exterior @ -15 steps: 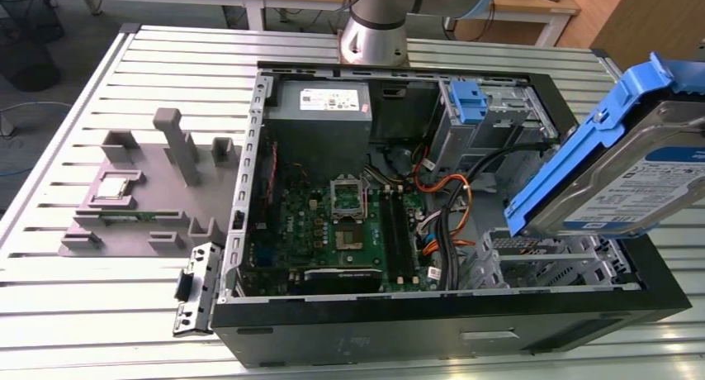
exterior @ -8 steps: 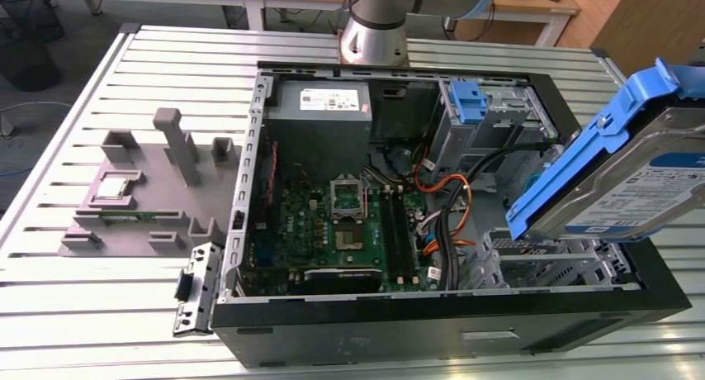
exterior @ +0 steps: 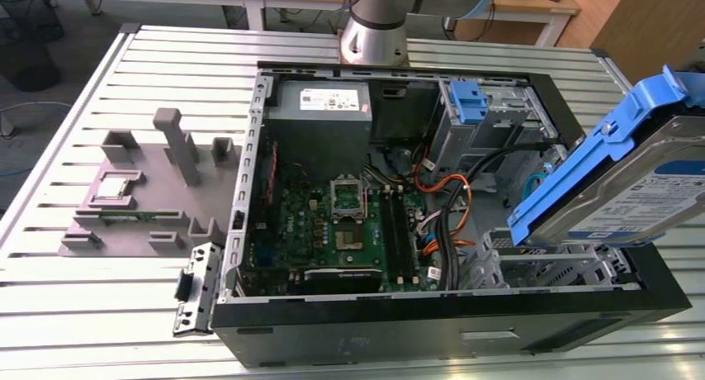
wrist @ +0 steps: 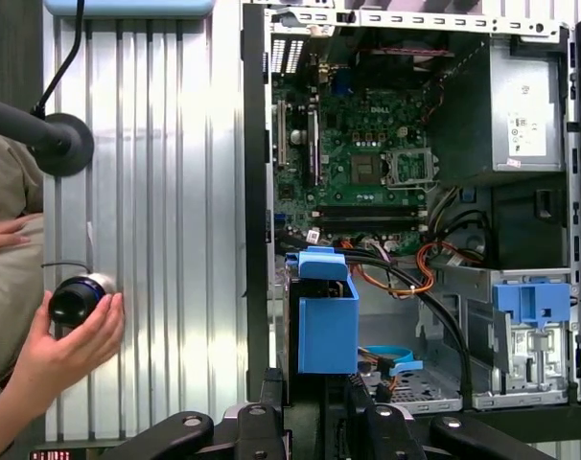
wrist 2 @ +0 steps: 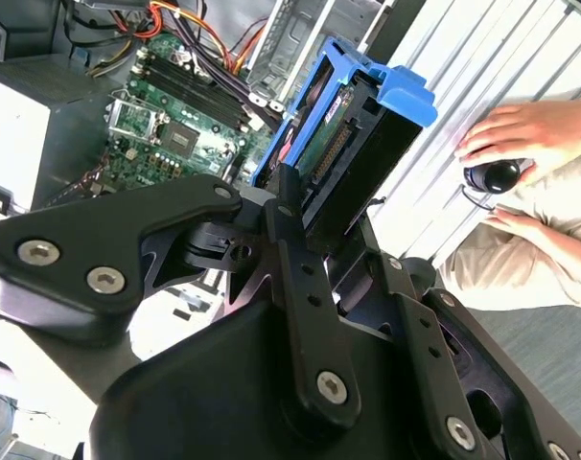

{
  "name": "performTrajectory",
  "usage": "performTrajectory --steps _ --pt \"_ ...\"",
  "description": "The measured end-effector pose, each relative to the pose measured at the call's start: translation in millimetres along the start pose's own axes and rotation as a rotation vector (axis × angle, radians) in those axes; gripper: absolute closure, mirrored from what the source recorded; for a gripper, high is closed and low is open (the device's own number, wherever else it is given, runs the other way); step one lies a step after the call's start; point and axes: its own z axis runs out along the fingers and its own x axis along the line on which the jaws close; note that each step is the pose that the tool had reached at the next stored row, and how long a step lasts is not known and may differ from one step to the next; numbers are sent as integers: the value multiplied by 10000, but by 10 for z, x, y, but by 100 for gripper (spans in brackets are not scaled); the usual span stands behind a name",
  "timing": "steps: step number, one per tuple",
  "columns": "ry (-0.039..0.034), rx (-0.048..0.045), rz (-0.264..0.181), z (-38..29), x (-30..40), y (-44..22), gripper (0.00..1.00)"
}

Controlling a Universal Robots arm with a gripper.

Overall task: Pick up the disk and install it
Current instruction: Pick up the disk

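The disk, a silver drive with a white-and-blue label in a blue carrier bracket, hangs tilted in the air at the exterior view's right, over the near right corner of the open computer case. In the second wrist view my gripper is shut on the disk, its black fingers clamped on the carrier's sides. The first wrist view shows the disk end-on above the case's drive cage, with my gripper below it.
The case holds a green motherboard, a grey power-supply box, cables, a bare blue bracket and a metal drive cage. A grey fixture stands on the slatted table. A person's hand holds a black device beside the case.
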Motion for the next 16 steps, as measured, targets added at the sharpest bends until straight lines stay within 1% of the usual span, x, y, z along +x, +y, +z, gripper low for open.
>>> performTrajectory --steps 9,16 --pt "-64 -2 -1 -8 63 -2 65" --pt "-67 -2 -1 -5 52 -2 65"
